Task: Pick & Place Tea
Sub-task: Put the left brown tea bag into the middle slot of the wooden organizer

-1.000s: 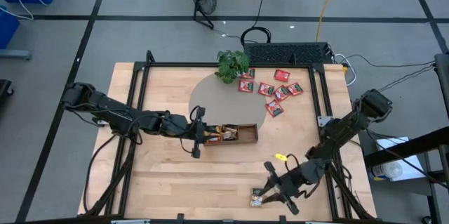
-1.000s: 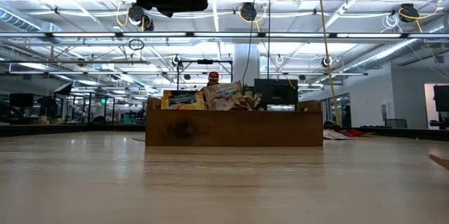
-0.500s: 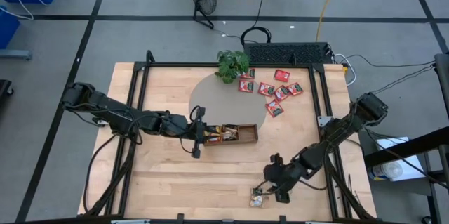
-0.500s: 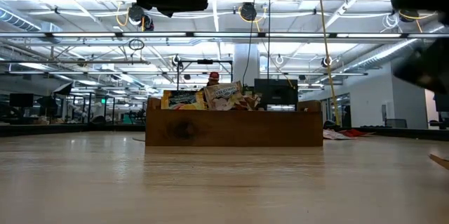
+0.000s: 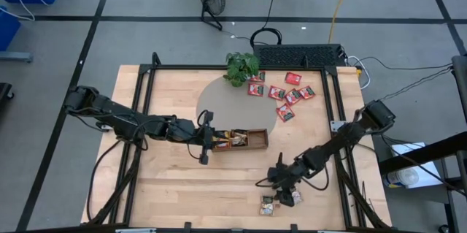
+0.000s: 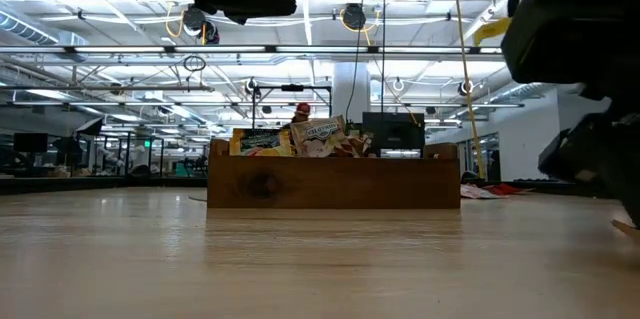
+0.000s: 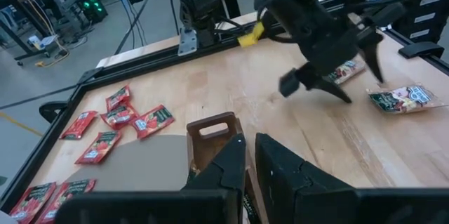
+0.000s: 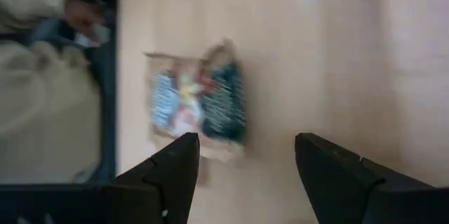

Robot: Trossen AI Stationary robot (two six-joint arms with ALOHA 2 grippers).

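Right wrist view alone: tea packet (image 8: 198, 108) beyond spread pincer (image 8: 242, 161) tips.

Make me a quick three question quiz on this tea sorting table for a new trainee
1. True or false: the right gripper is open, holding nothing.
2. What lies closest to the potted plant? A) red tea packets B) a mug C) a spoon
3. Fill in: the left gripper hovers at one end of the wooden ____.

Key: 1 true. 2 A. 3 tray; it already holds some packets, and two more packets lie on the table near the right gripper.
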